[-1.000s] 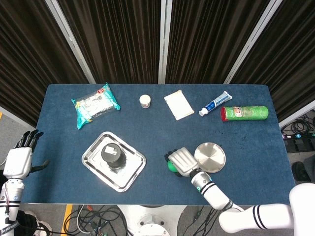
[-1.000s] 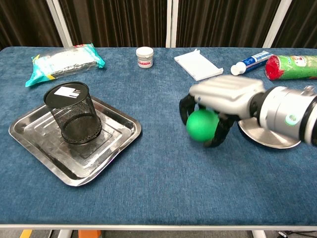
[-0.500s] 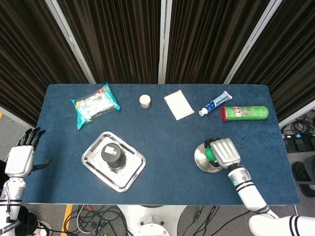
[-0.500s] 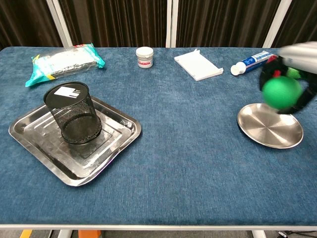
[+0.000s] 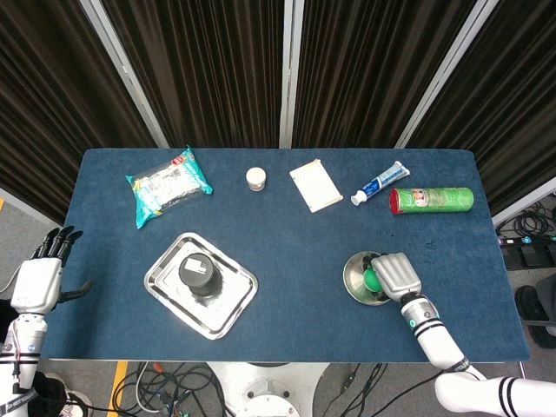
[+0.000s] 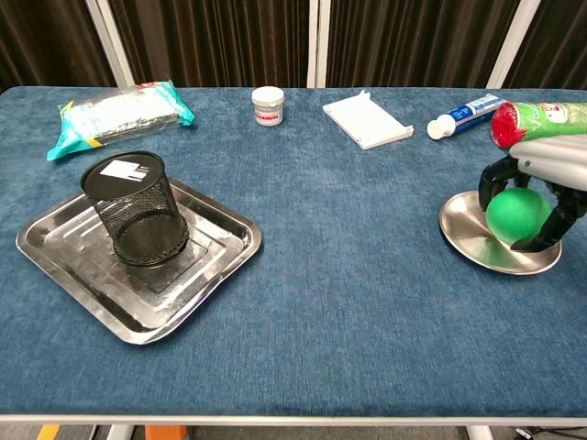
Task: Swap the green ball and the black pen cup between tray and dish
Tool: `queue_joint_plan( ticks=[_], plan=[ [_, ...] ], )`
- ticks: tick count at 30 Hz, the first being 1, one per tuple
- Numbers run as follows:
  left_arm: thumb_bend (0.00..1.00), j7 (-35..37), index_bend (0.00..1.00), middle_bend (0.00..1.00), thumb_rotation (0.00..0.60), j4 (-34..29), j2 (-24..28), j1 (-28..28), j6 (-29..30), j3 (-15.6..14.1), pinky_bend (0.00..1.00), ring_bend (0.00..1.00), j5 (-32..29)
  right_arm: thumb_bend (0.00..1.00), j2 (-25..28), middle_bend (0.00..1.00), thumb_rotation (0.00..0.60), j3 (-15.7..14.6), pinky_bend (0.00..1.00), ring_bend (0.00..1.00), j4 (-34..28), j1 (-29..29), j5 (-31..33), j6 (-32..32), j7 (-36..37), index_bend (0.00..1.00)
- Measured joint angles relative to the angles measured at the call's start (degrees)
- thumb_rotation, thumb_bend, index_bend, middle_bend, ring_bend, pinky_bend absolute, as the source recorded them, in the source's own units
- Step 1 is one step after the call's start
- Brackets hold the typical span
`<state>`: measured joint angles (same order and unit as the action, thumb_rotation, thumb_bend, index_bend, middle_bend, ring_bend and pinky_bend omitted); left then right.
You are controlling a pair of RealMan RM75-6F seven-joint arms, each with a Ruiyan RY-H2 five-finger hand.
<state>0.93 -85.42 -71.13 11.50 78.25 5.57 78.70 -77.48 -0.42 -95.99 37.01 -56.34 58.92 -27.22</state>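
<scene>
The green ball [image 6: 515,213] sits low over the round metal dish [image 6: 470,235] at the right, with my right hand [image 6: 541,179] gripping it from above, fingers curled around its sides. From the head view the ball [image 5: 372,280] shows only as a green sliver beside the right hand [image 5: 393,274], over the dish [image 5: 354,273]. The black mesh pen cup [image 6: 136,209] stands upside down in the square metal tray [image 6: 225,243] at the left; cup [image 5: 197,271] and tray [image 5: 237,296] also show from above. My left hand [image 5: 38,282] hangs off the table's left edge, fingers spread, holding nothing.
Along the back lie a teal wipes packet [image 5: 167,184], a small white jar [image 5: 256,179], a white pad [image 5: 315,184], a toothpaste tube [image 5: 380,183] and a green canister [image 5: 432,200]. Blue cloth covers the table.
My right hand carried the green ball from mid-table rightward to the dish and has lowered it onto the dish. The left hand has barely moved.
</scene>
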Motion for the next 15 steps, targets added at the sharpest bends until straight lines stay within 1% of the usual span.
queue_joint_plan(
  ticks=[3,6,9,11,13,15],
  plan=[
    [0.15,0.2,0.13,0.05,0.6,0.02,0.13,-0.11,0.27,-0.08,0.21,0.01,0.39,0.17,-0.67,0.43,0.6,0.4,0.66,0.42,1.04,-0.04,-0.06,-0.64,0.58,0.48],
    [0.15,0.15,0.13,0.05,0.6,-0.06,0.24,-0.23,0.49,-0.13,0.21,0.01,0.55,0.14,-0.86,0.36,0.6,0.57,0.54,0.31,1.44,-0.27,-0.61,-0.9,0.94,0.37],
    [0.15,0.15,0.13,0.05,0.6,-0.13,0.23,-0.26,0.43,-0.21,0.21,0.01,0.59,0.12,-0.7,0.31,0.6,0.69,0.46,0.22,1.38,-0.47,-1.22,-1.15,1.5,0.31],
    [0.15,0.1,0.13,0.05,0.6,-0.17,0.25,-0.18,0.26,-0.2,0.21,0.01,0.62,0.09,-0.32,0.26,0.6,0.76,0.37,0.15,1.13,-0.69,-1.86,-1.22,2.07,0.25],
    [0.15,0.09,0.13,0.05,0.6,-0.37,0.33,-0.09,0.29,-0.1,0.21,0.01,0.7,0.08,0.18,0.22,0.6,0.8,0.31,0.11,0.85,-0.98,-2.48,-1.1,2.48,0.21],
    [0.15,-0.02,0.13,0.05,0.6,-0.71,0.49,-0.1,0.42,-0.06,0.21,0.01,0.78,0.06,0.96,0.2,0.6,0.88,0.3,0.1,0.32,-1.42,-3.05,-0.66,2.97,0.17]
  ],
)
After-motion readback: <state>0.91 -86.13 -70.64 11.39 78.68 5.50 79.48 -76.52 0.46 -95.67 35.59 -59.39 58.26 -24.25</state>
